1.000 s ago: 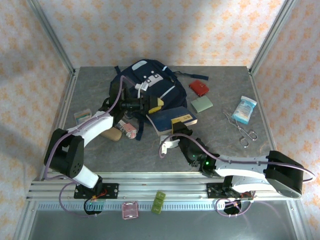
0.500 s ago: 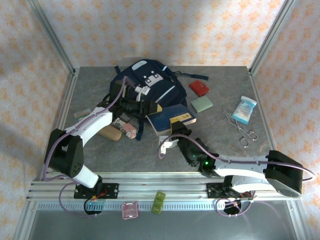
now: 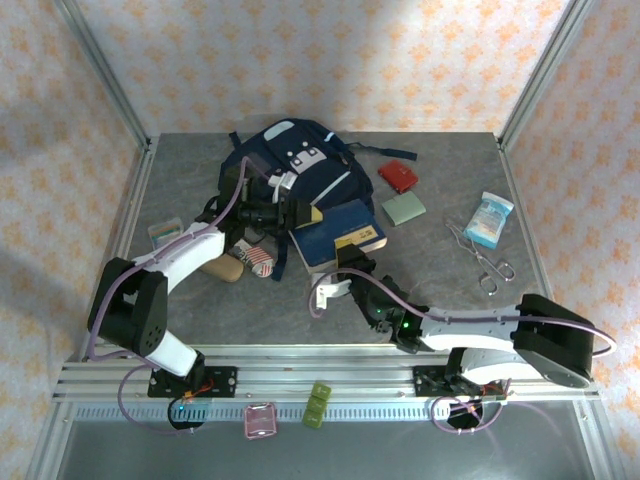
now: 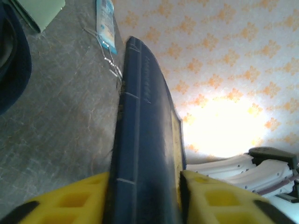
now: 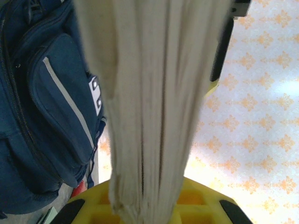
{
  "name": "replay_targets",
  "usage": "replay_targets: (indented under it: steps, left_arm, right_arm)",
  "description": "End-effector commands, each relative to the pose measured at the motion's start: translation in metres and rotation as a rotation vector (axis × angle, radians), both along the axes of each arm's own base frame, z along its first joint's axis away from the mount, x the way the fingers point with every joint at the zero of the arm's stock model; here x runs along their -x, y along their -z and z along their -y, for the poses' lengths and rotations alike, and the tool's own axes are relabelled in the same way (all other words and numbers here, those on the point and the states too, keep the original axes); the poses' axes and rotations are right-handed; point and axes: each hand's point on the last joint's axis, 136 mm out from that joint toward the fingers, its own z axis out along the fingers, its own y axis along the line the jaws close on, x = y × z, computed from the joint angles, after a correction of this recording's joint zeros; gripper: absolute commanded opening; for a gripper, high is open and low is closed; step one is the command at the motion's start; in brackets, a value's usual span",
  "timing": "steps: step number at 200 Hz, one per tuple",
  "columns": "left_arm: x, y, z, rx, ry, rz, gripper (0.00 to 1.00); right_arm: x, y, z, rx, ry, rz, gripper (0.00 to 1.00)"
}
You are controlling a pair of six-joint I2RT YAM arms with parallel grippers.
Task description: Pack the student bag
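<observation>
Two end effectors pinch one thick blue book (image 3: 340, 232): the left end effector (image 4: 145, 186) on its spine, the right end effector (image 5: 149, 196) on its pages. The student bag (image 3: 290, 160) lies just behind, at the back of the worktop (image 3: 440, 270). If the arms pull unevenly, the book may twist, slip or drop.

From above, you cannot see the fingertips of the left gripper (image 3: 298, 213) behind the blue book (image 3: 338, 232), and that arm covers the student bag (image 3: 290, 160) along its near edge. Your left wrist view cuts the yellow fingers (image 4: 70, 203) and the book's near end at the bottom. Your right wrist view blurs the page edges (image 5: 154, 93), cropped at the top. The pink piece (image 3: 260, 420) and green piece (image 3: 317, 405) by the near rail are too small to name.
</observation>
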Motion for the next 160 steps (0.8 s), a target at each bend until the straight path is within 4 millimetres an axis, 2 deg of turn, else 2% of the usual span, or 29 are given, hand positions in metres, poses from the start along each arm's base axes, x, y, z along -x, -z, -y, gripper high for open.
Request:
replay_targets:
  steps: [1, 8, 20, 35, 47, 62, 66, 68, 70, 73, 85, 87, 107, 123, 144, 160]
  left_arm:
    - [0.027, -0.032, 0.013, 0.075, 0.113, 0.076, 0.09]
    - [0.026, -0.03, 0.012, 0.067, 0.108, 0.076, 0.02]
    - [0.025, -0.026, 0.012, 0.048, 0.098, 0.083, 0.0]
    - [0.018, -0.023, 0.009, 0.01, 0.068, 0.099, 0.0]
    - [0.006, -0.026, 0.004, -0.012, 0.017, 0.12, 0.0]
    - [-0.018, -0.036, -0.012, -0.032, -0.109, 0.161, 0.0]
    - [-0.026, -0.04, -0.019, -0.036, -0.155, 0.176, 0.0]
    - [-0.029, -0.042, -0.022, -0.037, -0.176, 0.183, 0.0]
    - [-0.033, -0.044, -0.026, -0.037, -0.2, 0.19, 0.0]
    - [-0.038, -0.048, -0.031, -0.035, -0.233, 0.206, 0.0]
    - [-0.051, -0.065, -0.048, -0.006, -0.341, 0.261, 0.0]
    - [-0.053, -0.066, -0.05, -0.003, -0.357, 0.268, 0.0]
    - [-0.061, -0.092, -0.062, 0.055, -0.454, 0.347, 0.0]
    - [-0.063, -0.103, -0.068, 0.066, -0.512, 0.395, 0.0]
    - [-0.057, -0.118, -0.077, 0.118, -0.574, 0.459, 0.0]
    - [-0.051, -0.127, -0.079, 0.146, -0.602, 0.499, 0.0]
  right_arm:
    - [-0.004, -0.025, -0.002, -0.113, -0.003, 0.037, 0.0]
    - [-0.005, -0.026, -0.001, -0.12, 0.002, 0.034, 0.0]
    - [-0.005, -0.028, 0.002, -0.133, 0.008, 0.031, 0.01]
    - [-0.013, -0.022, 0.005, -0.151, 0.042, -0.048, 0.24]
    - [-0.02, -0.018, 0.011, -0.212, 0.087, -0.141, 0.36]
    - [-0.034, -0.018, 0.028, -0.343, 0.19, -0.211, 0.49]
    - [-0.037, -0.018, 0.035, -0.384, 0.222, -0.22, 0.56]
    - [-0.038, -0.019, 0.038, -0.406, 0.237, -0.225, 0.7]
    - [-0.04, -0.02, 0.041, -0.428, 0.251, -0.228, 0.91]
    - [-0.041, -0.021, 0.045, -0.463, 0.27, -0.235, 0.99]
    - [-0.048, -0.018, 0.056, -0.604, 0.322, -0.289, 0.99]
    - [-0.048, -0.025, 0.059, -0.646, 0.323, -0.294, 1.0]
    - [-0.059, -0.043, 0.074, -1.008, 0.35, -0.418, 1.0]
    - [-0.072, -0.057, 0.081, -1.36, 0.345, -0.615, 1.0]
    - [-0.084, -0.07, 0.072, -1.642, 0.252, -0.972, 1.0]
    - [-0.083, -0.087, 0.061, -1.77, 0.073, -1.209, 1.0]
